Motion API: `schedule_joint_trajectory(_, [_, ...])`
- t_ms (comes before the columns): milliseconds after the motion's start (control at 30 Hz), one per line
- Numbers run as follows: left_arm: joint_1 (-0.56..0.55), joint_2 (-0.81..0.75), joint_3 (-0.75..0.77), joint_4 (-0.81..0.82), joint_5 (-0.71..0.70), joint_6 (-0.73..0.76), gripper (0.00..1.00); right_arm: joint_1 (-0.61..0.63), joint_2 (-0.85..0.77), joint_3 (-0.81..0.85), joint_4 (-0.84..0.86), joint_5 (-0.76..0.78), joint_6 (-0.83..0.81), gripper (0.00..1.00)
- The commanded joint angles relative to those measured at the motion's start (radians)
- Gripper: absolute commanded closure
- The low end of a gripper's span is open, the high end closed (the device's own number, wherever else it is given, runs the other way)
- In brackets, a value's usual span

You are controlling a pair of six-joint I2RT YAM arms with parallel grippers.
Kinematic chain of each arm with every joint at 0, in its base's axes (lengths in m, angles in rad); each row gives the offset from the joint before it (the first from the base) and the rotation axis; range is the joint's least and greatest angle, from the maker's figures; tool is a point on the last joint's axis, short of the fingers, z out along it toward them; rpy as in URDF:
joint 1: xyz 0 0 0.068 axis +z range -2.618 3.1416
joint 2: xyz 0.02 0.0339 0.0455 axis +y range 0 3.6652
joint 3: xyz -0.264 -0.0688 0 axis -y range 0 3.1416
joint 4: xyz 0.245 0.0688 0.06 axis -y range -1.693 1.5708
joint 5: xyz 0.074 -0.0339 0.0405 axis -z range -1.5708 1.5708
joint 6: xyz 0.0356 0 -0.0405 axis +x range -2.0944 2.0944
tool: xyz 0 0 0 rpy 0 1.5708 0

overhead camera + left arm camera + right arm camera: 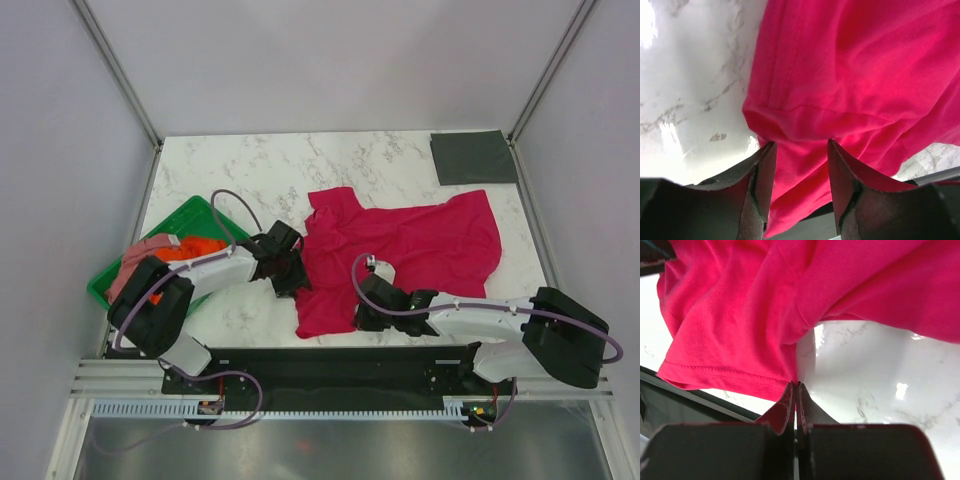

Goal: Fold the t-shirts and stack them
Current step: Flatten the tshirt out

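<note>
Clearly, the right gripper (796, 386) is closed completely: its two fingers are pressed together, and a corner of the hem of the red t-shirt (420, 245) appears to be pinched between the tips. The left gripper (801, 145) is held open, with its fingers well apart. A folded edge of the same red cloth lies in the gap between them, but it is not clamped.

From above, the red t-shirt is seen lying on the white marble table (260, 170), roughly in the middle and not yet folded. Its long side runs across the table, from the near left up toward the far right. The left gripper is placed at the left edge of the cloth and the right gripper at the near edge, so most of the cloth lies beyond and to the right of both. The far right end is nearer to the right arm.

A green tray (190, 212) is seen at the left, with a pink t-shirt (140, 255) and an orange t-shirt (195, 247) in it. A dark grey t-shirt (472, 157) lies flat, apparently folded, at the far right corner.

It is judged that the left gripper must be closed before the near edge can be carried over.
</note>
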Motion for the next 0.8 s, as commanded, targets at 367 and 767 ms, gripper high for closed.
schedule_joint_trajectory(367, [0.062,0.266,0.280,-0.016,-0.084,0.228,0.48,0.003,-0.099,-0.019,-0.135,0.070,-0.022,1.00])
schedule_joint_trajectory(767, [0.088,0.084,0.340,-0.278,-0.098,0.354,0.44,0.003,-0.002,0.074,-0.100,0.070,-0.022,0.81])
